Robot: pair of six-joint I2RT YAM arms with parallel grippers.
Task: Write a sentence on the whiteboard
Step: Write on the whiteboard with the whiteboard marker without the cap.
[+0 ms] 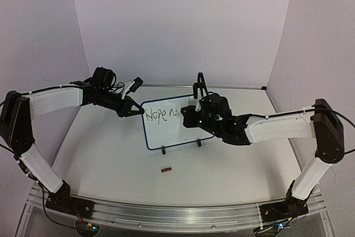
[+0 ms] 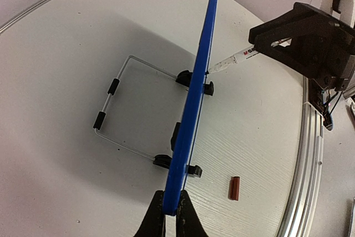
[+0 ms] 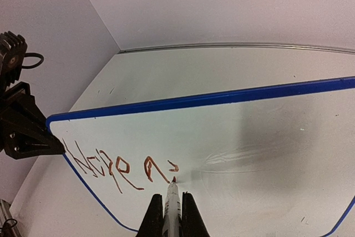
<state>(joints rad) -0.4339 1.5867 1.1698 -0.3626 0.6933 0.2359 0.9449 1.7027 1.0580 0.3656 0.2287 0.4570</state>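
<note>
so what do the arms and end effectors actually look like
Both the left arm and right arm have white shell links between black joints, with thin black cables running alongside. The left end effector and right end effector are matte black, each with two tapered, wedge-shaped fingers. No markings on them are readable.

The left arm [image 1: 52,101] and right arm [image 1: 277,126] reach inward, left hand [image 2: 170,199] and right hand [image 3: 172,198] both clamped shut.

The left gripper [image 2: 170,202] pinches the near edge of the blue-framed rectangular whiteboard [image 2: 197,98], seen edge-on; a slim white marker [image 2: 236,59] touches its right face with its tip.
</note>
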